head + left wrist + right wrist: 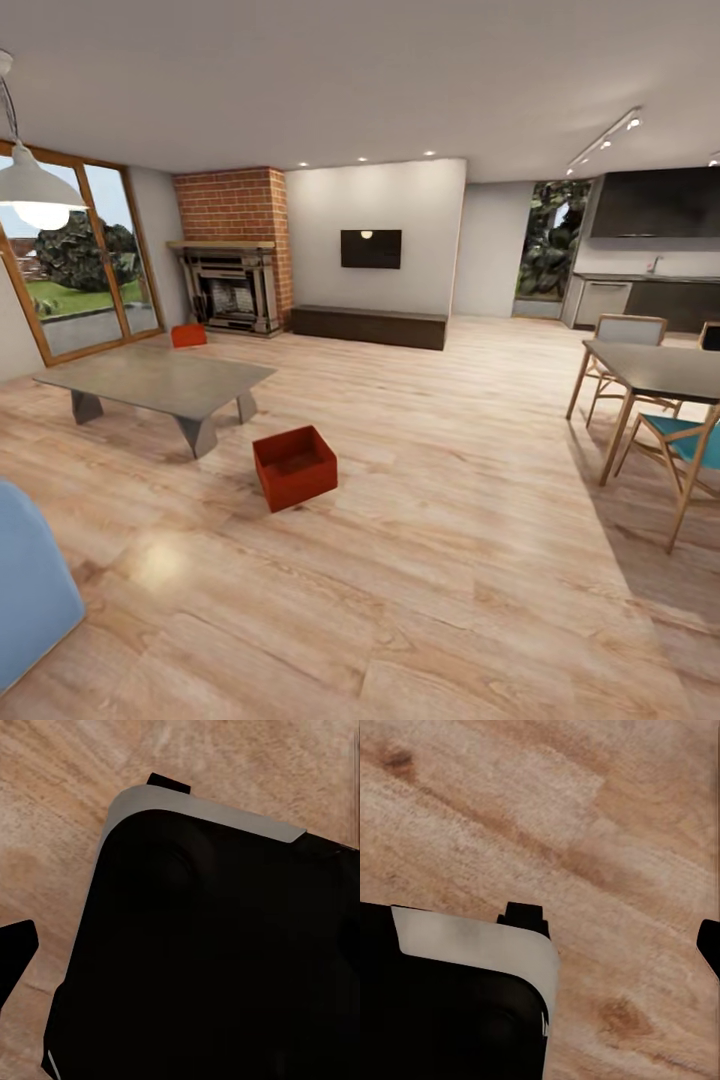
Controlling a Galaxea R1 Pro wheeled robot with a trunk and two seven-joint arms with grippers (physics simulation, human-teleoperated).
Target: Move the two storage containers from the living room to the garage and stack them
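Head view, near to far: blue upholstered seat corner at lower left on light wood-plank floor. Further in, nearer storage container, orange-red, lidless, upright on planks just beside grey low table, not touching. Dining table and chairs off right. Beyond low table, second storage container on floor near brick fireplace, beside wood-framed glass doors. Wrist views: dark robot base edges over wood planks; state of both claws impossible to tell.
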